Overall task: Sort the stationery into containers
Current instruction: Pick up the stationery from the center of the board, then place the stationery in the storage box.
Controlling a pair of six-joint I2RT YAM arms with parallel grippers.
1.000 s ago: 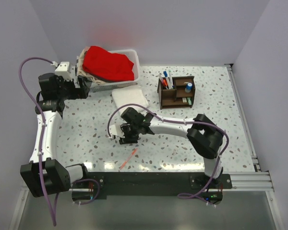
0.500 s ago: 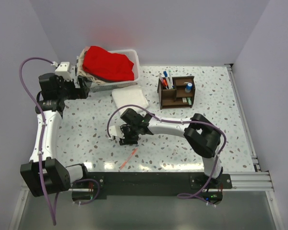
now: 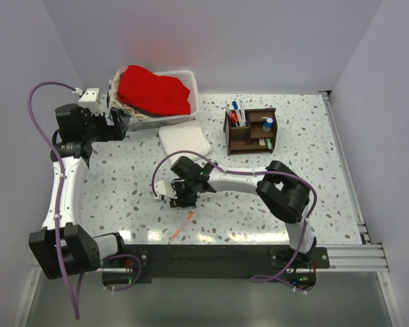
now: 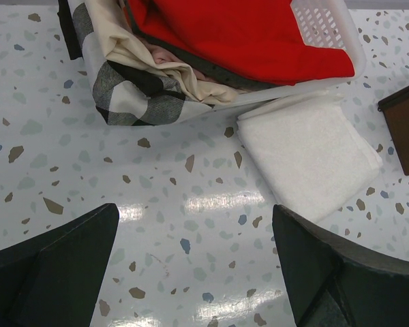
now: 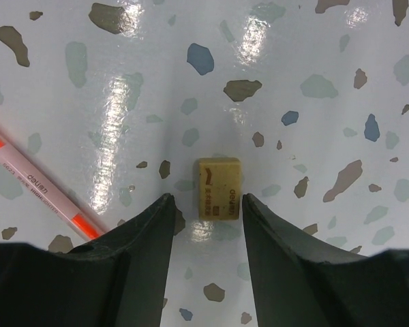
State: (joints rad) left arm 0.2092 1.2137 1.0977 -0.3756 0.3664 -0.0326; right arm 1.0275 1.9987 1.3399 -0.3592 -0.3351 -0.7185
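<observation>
A small beige eraser block [image 5: 219,188] lies flat on the speckled table. My right gripper [image 5: 206,201] is open and low over it, one finger on each side and the tips level with its near end, not touching it. In the top view the right gripper [image 3: 180,197] hides the eraser. A pink-red pen [image 5: 41,184] lies to the left of the fingers and also shows in the top view [image 3: 184,223]. The dark brown wooden organizer [image 3: 249,129] stands at the back right with several pens and a blue bottle in it. My left gripper [image 4: 194,211] is open and empty over bare table.
A white basket [image 3: 188,78] with red cloth stands at the back left, close to the left gripper [image 3: 123,125]. A checked cloth [image 4: 136,88] hangs over its side. A folded white cloth [image 3: 184,138] lies between basket and organizer.
The right arm's elbow has shifted a little to the left, and its gripper stays over the same spot. The left arm has not moved.
</observation>
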